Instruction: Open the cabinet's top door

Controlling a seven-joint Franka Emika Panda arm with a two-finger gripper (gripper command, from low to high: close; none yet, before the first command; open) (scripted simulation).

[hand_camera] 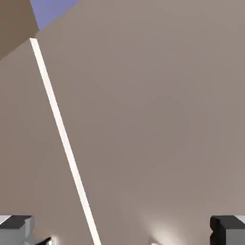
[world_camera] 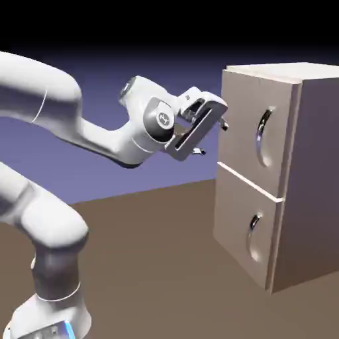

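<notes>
Item 1, cabinet (world_camera: 301,172) at the exterior view's right: top door (world_camera: 255,132) flush shut, its handle (world_camera: 265,129) untouched, my gripper (world_camera: 212,138) near it with jaws released and empty, so approach, grasp and pull all remain.

- Gripper (world_camera: 210,138), jaws spread wide, hangs just short of the cabinet (world_camera: 311,172) front; open air lies between.
- At 3 o'clock, the top door (world_camera: 255,129) blocks passage; its handle (world_camera: 264,129) protrudes.
- Floor (world_camera: 152,265) at 6 o'clock lies bare.
</notes>
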